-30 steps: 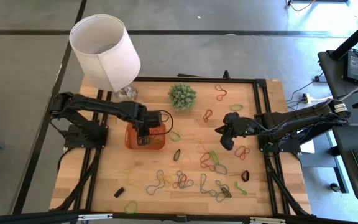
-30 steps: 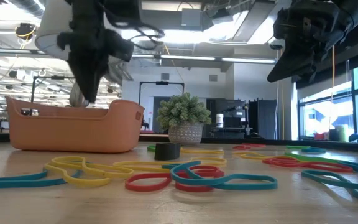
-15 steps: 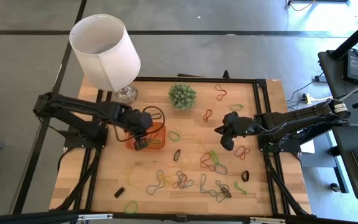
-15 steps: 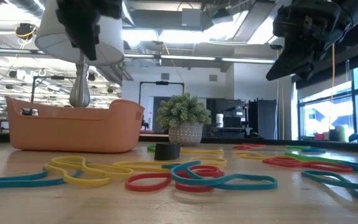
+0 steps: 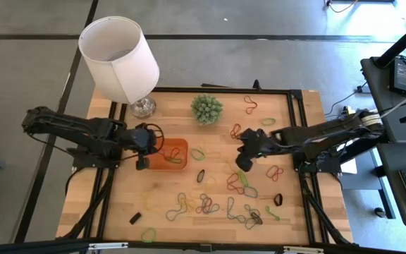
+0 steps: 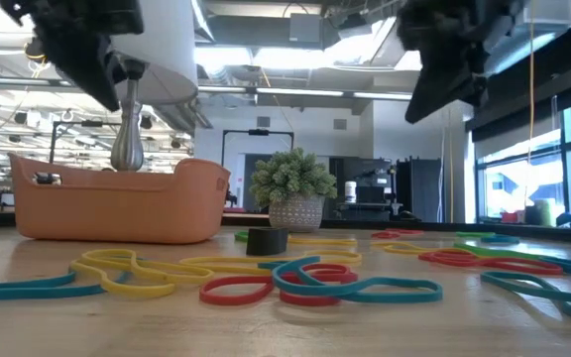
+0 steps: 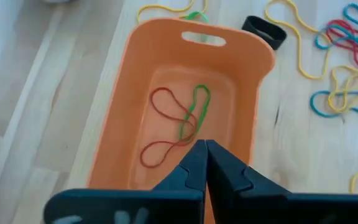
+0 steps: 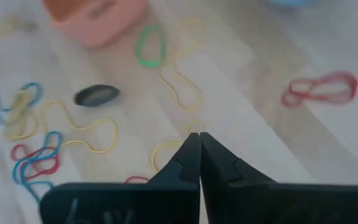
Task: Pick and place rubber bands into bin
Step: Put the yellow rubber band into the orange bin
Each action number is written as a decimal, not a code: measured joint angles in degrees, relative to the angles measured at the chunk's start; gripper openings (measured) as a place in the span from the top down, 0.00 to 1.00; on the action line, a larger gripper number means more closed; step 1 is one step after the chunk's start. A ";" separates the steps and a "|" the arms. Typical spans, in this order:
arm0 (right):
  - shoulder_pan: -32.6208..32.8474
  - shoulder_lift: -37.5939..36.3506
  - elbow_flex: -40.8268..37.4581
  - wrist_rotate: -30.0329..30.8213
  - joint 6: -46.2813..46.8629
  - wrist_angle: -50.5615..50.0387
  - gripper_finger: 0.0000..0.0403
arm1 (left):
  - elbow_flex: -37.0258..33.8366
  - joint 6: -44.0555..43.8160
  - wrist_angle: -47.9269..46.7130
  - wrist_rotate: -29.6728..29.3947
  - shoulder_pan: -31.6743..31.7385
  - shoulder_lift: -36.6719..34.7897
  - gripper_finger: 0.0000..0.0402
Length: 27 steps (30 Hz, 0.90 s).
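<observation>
Now the left gripper (image 7: 205, 163) hangs just outside one end wall of the shallow orange plastic bin (image 5: 182, 144), jaws pressed together and holding nothing; ahead of its tips, on the bin floor, lie a thin red rubber loop (image 7: 164, 127) and a thin green rubber loop (image 7: 193, 117), tangled together.

The right gripper (image 8: 199, 160) hovers over the pale wooden table (image 5: 298, 227), jaws likewise pressed together and empty. Just past its tips lies a thin yellow rubber band (image 8: 180, 84), with a green loop (image 8: 150, 45) farther ahead, near the bin.

The step in hand looks like the next pick by the right arm. To do it well, the jaws should part first, then come down astride 1 strand of the yellow band where it lies alone, so that no neighbour lifts with it.

Room is generous: the spiky green potted plant (image 5: 206, 109) and the white fabric lampshade (image 5: 118, 56) stand well apart from both grippers, near the table's far edge. The black frame rail (image 5: 294, 113) runs behind the right arm. The left gripper sits beside the bin, so the drop approach is best from the open side.
</observation>
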 joint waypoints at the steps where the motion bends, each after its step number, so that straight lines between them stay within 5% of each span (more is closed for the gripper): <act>1: 0.00 2.25 2.12 -0.05 1.68 -2.21 1.00 | -1.31 1.21 -0.14 0.27 0.71 -1.90 1.00; 13: -0.36 21.35 15.07 -5.08 16.42 -12.80 0.96 | -4.63 6.65 2.78 5.75 9.65 -16.45 1.00; 27: -3.69 34.53 15.07 -12.21 19.26 -10.03 0.76 | -4.63 6.56 12.65 5.71 9.98 -16.36 1.00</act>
